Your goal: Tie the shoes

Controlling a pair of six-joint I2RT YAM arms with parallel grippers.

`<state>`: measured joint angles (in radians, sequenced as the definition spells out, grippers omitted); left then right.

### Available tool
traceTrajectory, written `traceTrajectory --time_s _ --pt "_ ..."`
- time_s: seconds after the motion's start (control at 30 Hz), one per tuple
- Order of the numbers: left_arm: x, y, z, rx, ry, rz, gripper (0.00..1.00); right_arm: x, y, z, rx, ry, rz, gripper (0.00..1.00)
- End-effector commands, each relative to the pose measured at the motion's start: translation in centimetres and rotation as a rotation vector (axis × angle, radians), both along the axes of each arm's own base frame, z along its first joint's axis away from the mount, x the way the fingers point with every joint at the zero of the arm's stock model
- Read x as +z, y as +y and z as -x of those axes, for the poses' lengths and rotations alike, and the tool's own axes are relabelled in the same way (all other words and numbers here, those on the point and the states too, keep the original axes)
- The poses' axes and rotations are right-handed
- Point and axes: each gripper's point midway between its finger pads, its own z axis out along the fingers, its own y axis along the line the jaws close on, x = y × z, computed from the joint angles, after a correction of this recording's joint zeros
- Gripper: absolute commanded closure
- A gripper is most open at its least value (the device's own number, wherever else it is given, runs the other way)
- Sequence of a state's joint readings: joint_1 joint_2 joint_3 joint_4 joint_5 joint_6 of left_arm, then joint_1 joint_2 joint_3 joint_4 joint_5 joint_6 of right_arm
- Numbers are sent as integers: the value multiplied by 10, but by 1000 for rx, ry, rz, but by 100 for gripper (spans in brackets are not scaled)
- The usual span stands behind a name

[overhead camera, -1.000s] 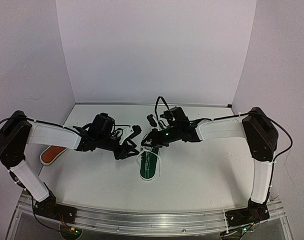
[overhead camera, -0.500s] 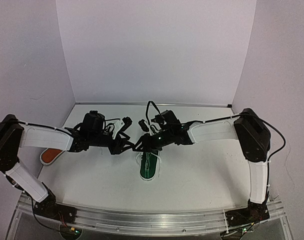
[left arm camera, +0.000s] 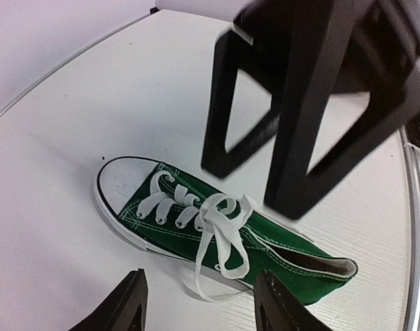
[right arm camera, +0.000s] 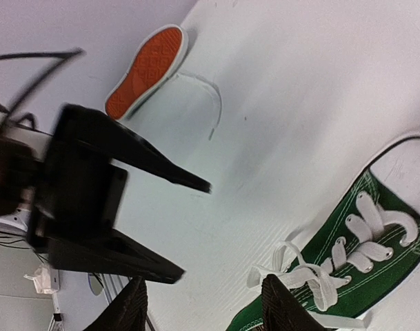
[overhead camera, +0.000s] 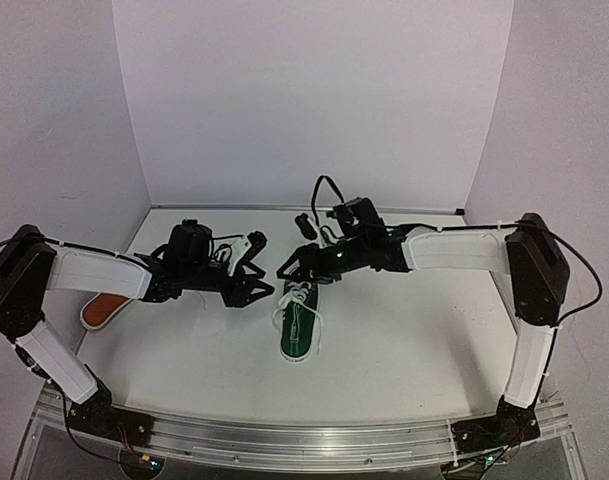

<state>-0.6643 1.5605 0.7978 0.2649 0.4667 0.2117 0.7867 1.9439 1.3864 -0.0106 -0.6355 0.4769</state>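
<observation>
The dark green shoe [overhead camera: 297, 328] lies mid-table, toe away from the arm bases, its white laces [left arm camera: 220, 212] in a loose bow with loops and ends hanging over its side. It also shows in the left wrist view [left arm camera: 292, 254] and the right wrist view [right arm camera: 375, 272]. My left gripper [overhead camera: 258, 268] is open and empty, left of the shoe's toe. My right gripper [overhead camera: 294, 250] is open and empty, just above the toe, facing the left one. The orange-red shoe [overhead camera: 104, 308] lies at the far left, partly under my left arm; its sole [right arm camera: 146, 69] faces the right wrist camera.
A loose white lace [right arm camera: 211, 103] lies on the table beside the orange-red shoe. White walls close the table at the back and both sides. The metal rail [overhead camera: 304, 440] with the arm bases runs along the near edge.
Both grippers have drawn back from the green shoe's laces. The left one moved left; the right one first swung left, then pulled back right and up. The bow now rests on the shoe.
</observation>
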Motion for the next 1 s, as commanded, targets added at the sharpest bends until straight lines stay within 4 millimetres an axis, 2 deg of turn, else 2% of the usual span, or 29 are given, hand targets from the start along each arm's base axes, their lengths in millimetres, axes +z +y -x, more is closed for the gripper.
traceTrajectory --time_s 0.0,0.13,0.23,0.37,0.67,0.97 --pt "-2 -13 -5 -55 6 -9 45 41 -16 -12 -8 -101 -73 48" --pt "-7 -19 -9 -81 13 -19 46 16 -23 -19 -13 -102 -9 55" --pt "-12 -25 -8 -111 38 -20 46 -6 -25 -18 1 -78 42 62" --pt "-16 -31 -6 -145 64 -10 46 -26 -24 -17 22 -61 75 67" --pt "-19 -37 0 -191 98 3 39 -45 -22 -16 59 -46 108 68" --pt "-22 -41 -3 -200 102 0 38 -63 -22 -17 70 -33 141 71"
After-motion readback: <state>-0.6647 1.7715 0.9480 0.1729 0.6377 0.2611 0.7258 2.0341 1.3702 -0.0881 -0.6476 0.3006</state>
